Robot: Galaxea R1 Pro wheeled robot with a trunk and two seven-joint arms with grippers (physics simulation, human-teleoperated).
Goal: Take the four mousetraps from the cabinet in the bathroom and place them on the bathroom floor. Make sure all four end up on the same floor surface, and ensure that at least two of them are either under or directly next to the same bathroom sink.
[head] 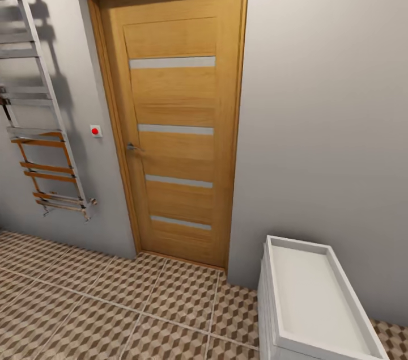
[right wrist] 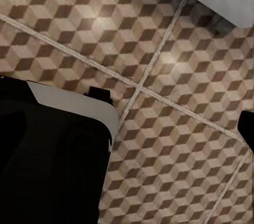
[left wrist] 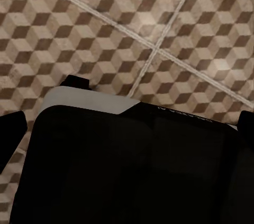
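Facing the door, no cabinet yet: turn slowly over the floor (grippers' state: can't tell).

The head view faces a closed door; both wrist views look down at the bathroom floor.

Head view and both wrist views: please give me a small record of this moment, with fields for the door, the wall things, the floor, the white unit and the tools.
door: wooden door, shut, four pale strips, metal handle on its left side
wall: grey; towel rack left of the door; small red button between them
floor: tiles with a brown, beige and white cube pattern, pale grout lines
white unit: box-like, open top, by the wall right of the door
mousetraps: none seen here
tools: cannot tell whether open or shut; wrist views show tiles
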